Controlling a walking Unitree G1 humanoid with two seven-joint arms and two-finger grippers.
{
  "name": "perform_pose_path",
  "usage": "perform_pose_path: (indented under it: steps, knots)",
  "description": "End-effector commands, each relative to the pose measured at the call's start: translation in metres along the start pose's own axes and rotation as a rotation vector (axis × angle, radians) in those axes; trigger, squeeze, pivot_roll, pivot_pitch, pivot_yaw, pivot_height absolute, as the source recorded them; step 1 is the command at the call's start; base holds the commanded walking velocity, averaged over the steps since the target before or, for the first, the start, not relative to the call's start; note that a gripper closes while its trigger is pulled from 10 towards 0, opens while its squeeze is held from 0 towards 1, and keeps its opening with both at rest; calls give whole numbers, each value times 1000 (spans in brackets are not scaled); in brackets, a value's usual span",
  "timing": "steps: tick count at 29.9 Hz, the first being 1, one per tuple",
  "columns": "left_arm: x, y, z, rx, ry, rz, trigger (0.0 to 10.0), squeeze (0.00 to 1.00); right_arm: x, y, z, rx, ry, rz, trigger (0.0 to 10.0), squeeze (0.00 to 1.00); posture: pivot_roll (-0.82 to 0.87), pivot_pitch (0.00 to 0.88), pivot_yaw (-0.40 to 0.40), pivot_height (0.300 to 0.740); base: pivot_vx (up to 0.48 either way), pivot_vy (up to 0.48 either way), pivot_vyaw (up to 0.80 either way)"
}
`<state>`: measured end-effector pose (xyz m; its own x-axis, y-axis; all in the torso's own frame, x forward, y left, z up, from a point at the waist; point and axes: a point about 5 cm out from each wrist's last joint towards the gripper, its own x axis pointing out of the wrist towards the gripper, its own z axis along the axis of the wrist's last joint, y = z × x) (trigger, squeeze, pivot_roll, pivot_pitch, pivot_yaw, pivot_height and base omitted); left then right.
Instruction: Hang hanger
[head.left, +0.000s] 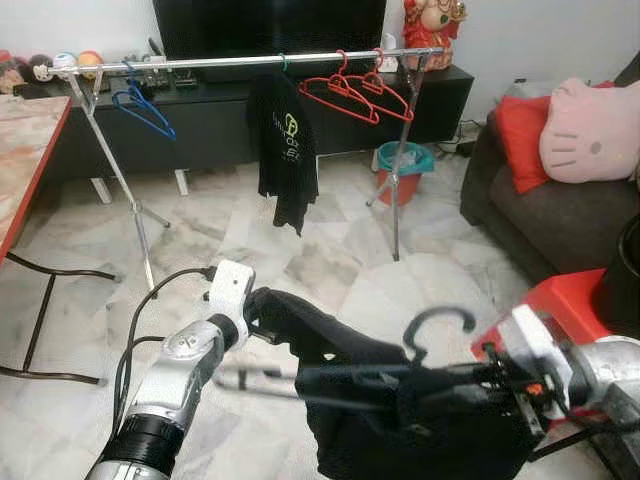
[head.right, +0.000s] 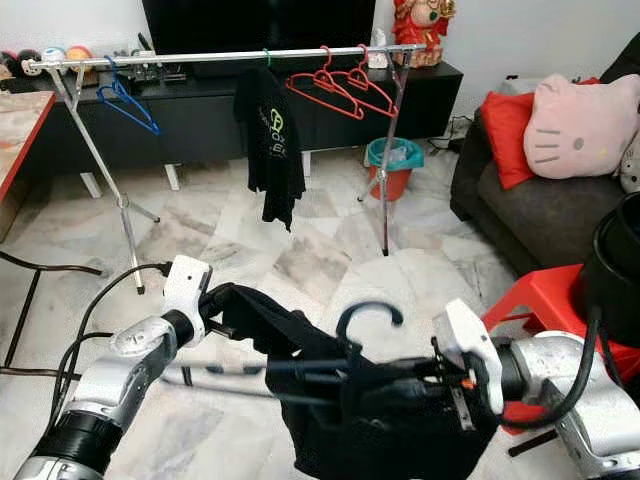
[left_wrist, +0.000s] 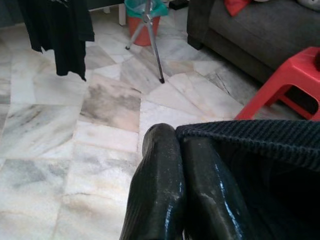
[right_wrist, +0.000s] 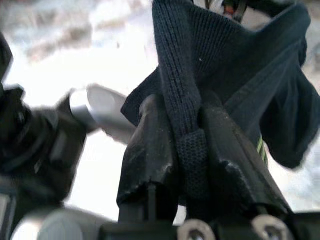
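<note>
Left eye view looks down on a pale marble floor in a living room. A silver clothes rail on thin tripod legs stands across the far side, in front of a low black TV cabinet. On the rail hang a blue hanger near its left end, a black T-shirt near the middle and two red hangers toward the right end. A teal-lined red bin sits on the floor behind the rail's right leg. At right is a dark grey sofa with a red cushion and a pink cat-face pillow; a red plastic stool stands near it. A marble-topped worktop with a red edge runs along the left.

Both silver arms reach inward, low and close to the camera, well short of the rail. The left claw has its fingers pressed together on one edge of a black knit garment. The right claw is clamped on a fold of the same garment; in the right wrist view the knit fabric runs between its two fingers. The garment sags between the two claws, draped on a dark hanger whose hook stands up above the cloth, just left of the right claw.
</note>
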<state>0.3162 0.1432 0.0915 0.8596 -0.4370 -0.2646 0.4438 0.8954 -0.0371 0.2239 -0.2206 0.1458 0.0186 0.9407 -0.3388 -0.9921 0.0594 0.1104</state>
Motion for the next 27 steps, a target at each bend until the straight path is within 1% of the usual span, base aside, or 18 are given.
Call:
perform_pose_path:
  steps: [1,4,6,7,8,11,12,13,15,17,19,20,22,23,24,27]
  knots:
    - [-26,59,-1,44,60,259,10000,0,-17,10,-11,21,137,76,10000,0,50,0,-3,740,0,0,0]
    - [-26,59,-1,43,60,260,10000,0,-19,10,-20,22,216,62,10000,0,52,0,-3,740,0,0,0]
    - [-26,59,-1,43,60,260,10000,0,-19,10,-22,17,233,53,10000,0,50,0,-3,740,0,0,0]
    - [-26,59,-2,43,63,261,10000,0,-18,5,-24,-4,256,11,10000,0,50,0,-2,740,0,0,0]
    - [-25,58,-3,55,73,266,10000,0,-17,-5,-27,-46,288,-76,10000,0,51,0,-4,740,0,0,0]
    - [-24,60,-4,85,97,276,10000,0,-18,-25,-34,-155,413,-225,10000,0,49,0,0,740,0,0,0]
    - [-23,60,-4,97,104,277,10000,0,-17,-31,-34,-174,413,-264,10000,0,51,0,-1,740,0,0,0]
    - [-23,60,-4,97,104,277,10000,0,-17,-31,-34,-174,413,-264,10000,0,51,0,-1,740,0,0,0]
    - [-23,61,-4,116,118,278,10000,0,-13,-37,-30,-192,367,-303,10000,0,54,0,-1,740,0,0,0]
    - [-23,62,-10,183,179,280,10000,0,-5,-40,-20,-225,290,-310,10000,0,56,0,-5,740,0,0,0]
    - [-23,62,-14,176,200,275,10000,0,-2,-42,-17,-225,256,-314,10000,0,56,0,-5,740,0,0,0]
    - [-23,61,-18,204,227,258,10000,0,1,-43,-13,-226,216,-311,10000,0,54,0,-3,740,0,0,0]
    - [-22,59,-21,228,251,241,10000,0,3,-45,-8,-226,172,-310,10000,0,52,0,-2,740,0,0,0]
    - [-22,54,-26,241,273,211,10000,0,5,-43,-2,-210,99,-286,10000,0,54,0,-11,740,0,0,0]
    - [-21,52,-28,243,281,201,10000,0,6,-41,0,-204,73,-263,10000,0,54,0,-15,740,0,0,0]
    - [-20,49,-31,251,290,195,10000,0,5,-38,2,-206,56,-246,10000,0,51,0,-19,740,0,0,0]
